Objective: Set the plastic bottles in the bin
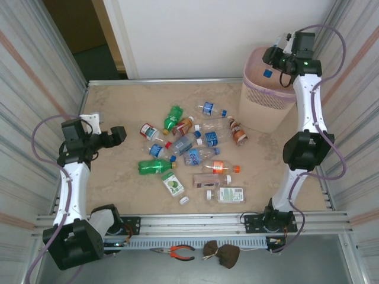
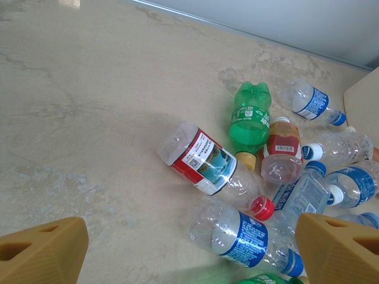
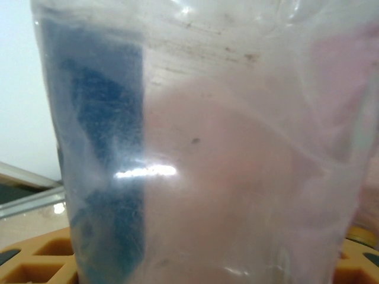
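Several plastic bottles (image 1: 195, 148), clear, green and brown, lie in a loose pile mid-table. The pale pink bin (image 1: 266, 112) stands at the back right. My right gripper (image 1: 274, 61) hangs over the bin's rim, shut on a clear bottle with a blue cap (image 1: 268, 73). In the right wrist view that bottle (image 3: 207, 148), with its dark blue label, sits between the orange fingers (image 3: 35, 263). My left gripper (image 1: 118, 135) hovers open left of the pile. The left wrist view has a red-labelled bottle (image 2: 204, 160) and a blue-labelled one (image 2: 246, 236) ahead of the gripper (image 2: 189, 254).
Corrugated walls close in both sides of the table. A loose white cap (image 1: 184, 200) lies near the front edge. Orange-handled pliers (image 1: 177, 252) and a brown lump (image 1: 222, 253) rest on the shelf below the front rail. Bare tabletop (image 1: 112, 106) stretches along the left and back.
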You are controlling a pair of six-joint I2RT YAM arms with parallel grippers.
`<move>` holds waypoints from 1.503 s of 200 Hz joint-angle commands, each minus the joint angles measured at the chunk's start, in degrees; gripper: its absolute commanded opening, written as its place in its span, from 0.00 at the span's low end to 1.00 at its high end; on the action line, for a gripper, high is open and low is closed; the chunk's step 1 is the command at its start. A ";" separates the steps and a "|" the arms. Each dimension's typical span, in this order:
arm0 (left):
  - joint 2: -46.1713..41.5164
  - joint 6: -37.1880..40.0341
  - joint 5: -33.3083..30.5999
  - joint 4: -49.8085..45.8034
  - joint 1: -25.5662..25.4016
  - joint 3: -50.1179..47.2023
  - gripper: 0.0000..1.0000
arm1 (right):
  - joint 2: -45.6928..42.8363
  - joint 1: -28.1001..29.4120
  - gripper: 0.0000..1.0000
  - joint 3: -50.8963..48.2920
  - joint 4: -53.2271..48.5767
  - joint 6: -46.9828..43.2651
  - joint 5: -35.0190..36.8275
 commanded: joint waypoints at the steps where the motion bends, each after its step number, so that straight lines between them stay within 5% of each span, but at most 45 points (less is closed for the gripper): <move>1: 0.00 0.28 0.42 0.40 -0.02 -0.49 0.91 | 1.99 1.25 0.56 1.97 -2.27 -2.29 -2.67; 99: 0.52 0.19 1.20 0.68 0.11 -0.35 0.91 | 12.39 1.46 0.56 5.67 -13.63 -4.59 -8.75; 192: 0.87 0.02 1.47 0.66 0.30 -0.30 0.91 | 23.72 2.24 0.60 11.81 -24.33 -8.28 -4.87; 300: 0.91 -0.01 1.74 0.57 0.30 -0.35 0.91 | 27.17 3.72 0.80 15.16 -28.23 -9.79 -0.92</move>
